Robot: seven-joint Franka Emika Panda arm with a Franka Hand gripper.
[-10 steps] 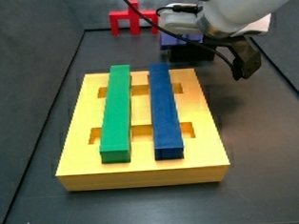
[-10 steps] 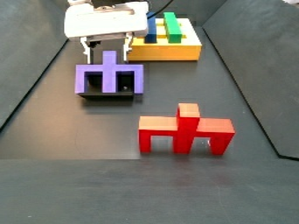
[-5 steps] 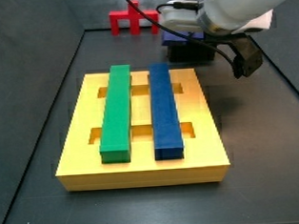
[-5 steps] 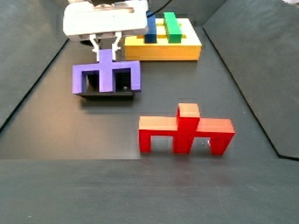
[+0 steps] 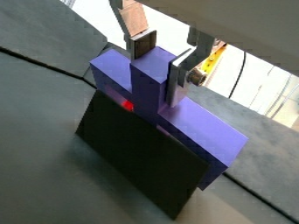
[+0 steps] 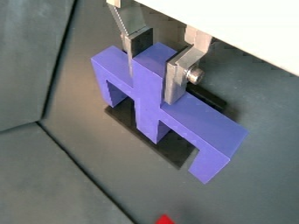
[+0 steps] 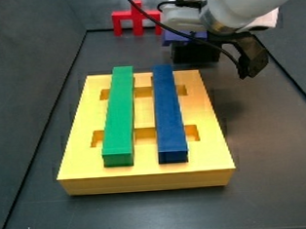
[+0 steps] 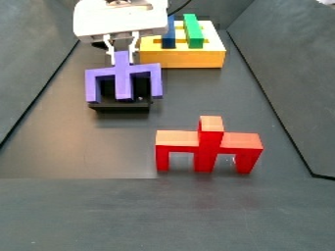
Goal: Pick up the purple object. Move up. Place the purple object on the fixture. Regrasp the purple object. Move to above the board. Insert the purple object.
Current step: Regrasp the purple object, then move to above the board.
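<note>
Purple object (image 6: 158, 105) stem between gripper (image 6: 159, 59) fingers — atop fixture (image 8: 121, 105)

A side view looks from high beyond the near edge of the board (image 7: 143, 122), with the gripper (image 7: 190, 41) far at upper right. A side view faces the opposite way, the red piece (image 8: 207, 146) nearest and the board (image 8: 183, 54) at the top. Both wrist views look down closely past the fingers (image 5: 142, 44) (image 6: 138, 42) onto the purple object (image 5: 163, 114) (image 6: 163, 101).
</note>
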